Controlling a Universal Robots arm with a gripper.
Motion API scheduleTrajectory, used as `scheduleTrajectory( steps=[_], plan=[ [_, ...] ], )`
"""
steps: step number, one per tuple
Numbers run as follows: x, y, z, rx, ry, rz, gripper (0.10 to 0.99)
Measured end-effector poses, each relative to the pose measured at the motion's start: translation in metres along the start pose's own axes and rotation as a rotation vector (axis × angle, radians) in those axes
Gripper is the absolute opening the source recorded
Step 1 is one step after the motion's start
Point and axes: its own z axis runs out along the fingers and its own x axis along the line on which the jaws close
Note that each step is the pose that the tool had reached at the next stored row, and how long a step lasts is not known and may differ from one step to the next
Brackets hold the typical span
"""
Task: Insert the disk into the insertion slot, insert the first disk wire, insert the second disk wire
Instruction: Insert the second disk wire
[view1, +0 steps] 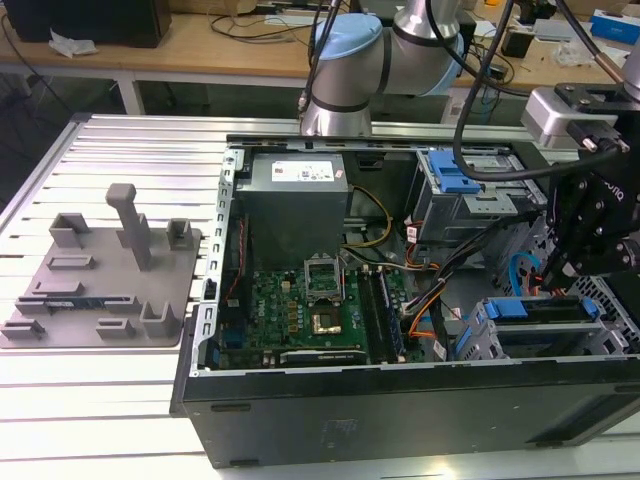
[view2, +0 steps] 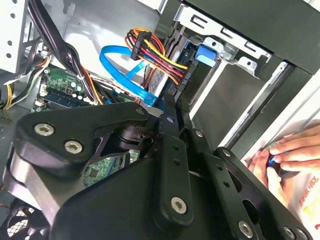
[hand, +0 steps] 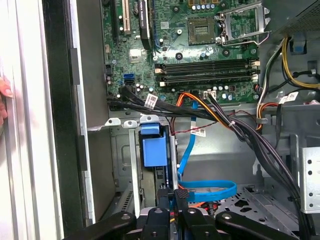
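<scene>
Over the insertion slot (view1: 545, 335) the hand (view1: 553, 268) points down, fingers seemingly pinched near a blue cable (hand: 200, 187).

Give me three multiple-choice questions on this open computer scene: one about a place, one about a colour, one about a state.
1. In the exterior view, relative to the computer case, the grey fixture plate lies:
A) inside it
B) on top of it
C) on the exterior view's left of it

2. In the first wrist view, the flat looped cable is:
A) red
B) blue
C) green

3. The case is:
A) open, with the motherboard exposed
B) shut by a side panel
C) standing upright

Answers: C, the plate sits outside the case on that side; B, the loop is bright blue; A, the board shows from above.
</scene>
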Motion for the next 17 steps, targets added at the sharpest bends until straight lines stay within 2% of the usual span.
scheduleTrajectory(
  steps=[3, 17],
  plan=[
    [0.003, -0.0002, 0.0017, 0.0, 0.0001, 0.0, 0.161],
    [0.003, -0.0019, 0.0051, 0.0, 0.0001, 0.0, 0.161]
  ],
)
